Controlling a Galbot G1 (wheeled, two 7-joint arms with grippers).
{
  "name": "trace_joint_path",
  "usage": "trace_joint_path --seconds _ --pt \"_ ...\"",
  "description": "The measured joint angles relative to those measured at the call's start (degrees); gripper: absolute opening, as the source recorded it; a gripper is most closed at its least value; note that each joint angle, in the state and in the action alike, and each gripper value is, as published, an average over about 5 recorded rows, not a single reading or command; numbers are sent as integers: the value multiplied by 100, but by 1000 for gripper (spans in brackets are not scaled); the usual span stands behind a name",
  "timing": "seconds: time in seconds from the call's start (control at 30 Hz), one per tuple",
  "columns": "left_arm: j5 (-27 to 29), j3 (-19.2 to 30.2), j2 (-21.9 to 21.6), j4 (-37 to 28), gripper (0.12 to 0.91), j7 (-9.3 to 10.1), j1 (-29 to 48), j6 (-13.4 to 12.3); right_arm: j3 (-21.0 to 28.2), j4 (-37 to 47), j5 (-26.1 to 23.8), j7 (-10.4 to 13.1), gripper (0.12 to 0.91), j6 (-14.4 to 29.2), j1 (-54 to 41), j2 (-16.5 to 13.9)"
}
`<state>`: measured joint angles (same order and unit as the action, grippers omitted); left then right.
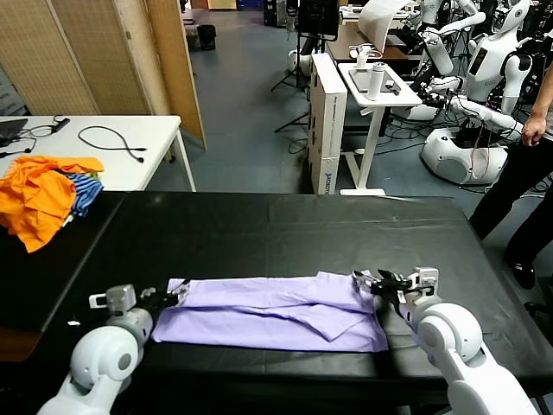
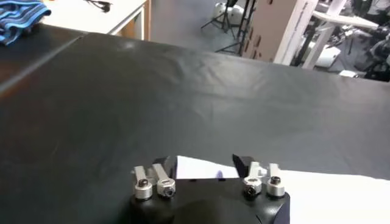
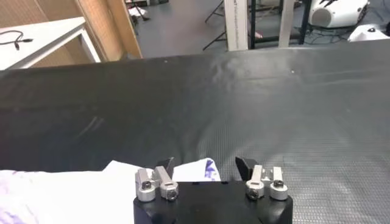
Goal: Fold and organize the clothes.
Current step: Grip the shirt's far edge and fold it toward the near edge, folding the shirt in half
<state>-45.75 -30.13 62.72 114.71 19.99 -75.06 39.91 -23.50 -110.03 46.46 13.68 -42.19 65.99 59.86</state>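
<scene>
Lavender T-shirt (image 1: 276, 313) folded in long strip on black table (image 1: 285, 229), spanning between pincers. Left gripper (image 1: 175, 295) at one end, right gripper (image 1: 373, 286) at other; both low, jaws spread astride fabric edge. Purple print visible between fingertips in right wrist view only. Orange heap (image 1: 39, 194) visible in head view only.

T-shirt (image 1: 276, 311) on table (image 1: 285, 225), between tools.

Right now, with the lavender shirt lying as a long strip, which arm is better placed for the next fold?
Neither alone, probably. The left gripper is at the T-shirt's left end, the right gripper at its right end, each with fabric between parted jaws. A two-handed fold looks likeliest.
</scene>
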Motion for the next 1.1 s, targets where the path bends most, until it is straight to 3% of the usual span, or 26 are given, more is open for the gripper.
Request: trace_joint_path --seconds 0.1,0.17,0.27,0.37,0.43,0.5,0.67,0.77,0.83,0.9,1.0,1.1 --pt "-10 0 11 -41 592 -2 12 10 13 27 -15 -11 684 0 3 14" --pt "-16 0 17 -50 488 -6 13 22 16 40 -27 -28 659 0 2 21" --pt "-18 2 21 -67 324 -18 11 30 8 48 -55 -61 540 0 10 38" --pt "-16 2 22 -88 222 -50 21 25 -11 44 -103 -41 358 0 39 70" --pt "0 4 21 -98 191 -96 40 10 -36 33 -166 9 232 0 72 109" --pt "38 16 15 -117 165 -149 76 -24 -75 11 -231 59 161 0 115 160" --pt "77 97 -7 -251 154 -196 271 -111 -172 -36 -269 -42 142 0 223 241" --pt "65 131 -23 -335 154 -261 390 -141 -208 -38 -264 -268 159 37 247 212" --pt "67 142 -36 -355 155 -342 424 -173 -227 -52 -243 -450 225 175 238 172" --pt "68 147 -55 -354 186 -414 431 -201 -242 -87 -185 -608 346 404 218 123" --pt "30 143 -100 -327 327 -458 431 -199 -272 -174 -30 -737 536 747 202 40" --pt "-80 103 -175 -260 516 -438 400 -144 -325 -284 110 -743 721 922 237 -50"
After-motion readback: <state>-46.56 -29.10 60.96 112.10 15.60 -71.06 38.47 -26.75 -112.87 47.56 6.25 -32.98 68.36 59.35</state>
